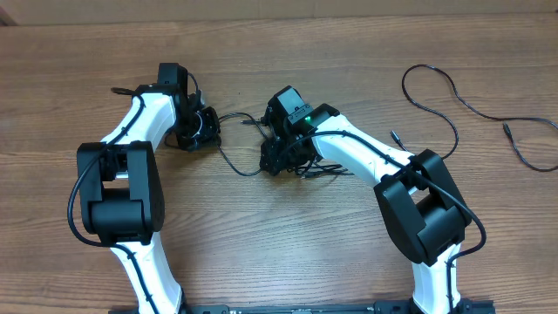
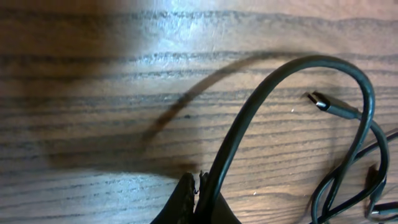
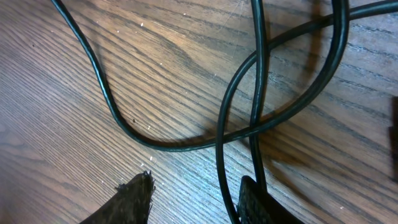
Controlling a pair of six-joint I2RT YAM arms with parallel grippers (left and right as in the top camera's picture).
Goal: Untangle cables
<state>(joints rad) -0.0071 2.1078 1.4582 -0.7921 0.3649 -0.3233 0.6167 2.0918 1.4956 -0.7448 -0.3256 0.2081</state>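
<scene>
Thin black cables (image 1: 324,167) lie knotted on the wooden table under my right gripper (image 1: 281,160). One strand (image 1: 240,117) leads left to my left gripper (image 1: 204,131). In the left wrist view the left gripper (image 2: 194,184) is shut, and a cable (image 2: 280,74) arches up from its fingertips, pinched at the right finger; a small plug (image 2: 321,101) lies beyond. In the right wrist view my right gripper (image 3: 196,186) is open just above the table. One crossing cable (image 3: 221,155) runs between its fingers, close to the right fingertip (image 3: 254,198).
A separate long black cable (image 1: 446,98) loops over the table's right rear part, one end plug (image 1: 507,129) near the right edge. Both arm bases stand at the table's front edge.
</scene>
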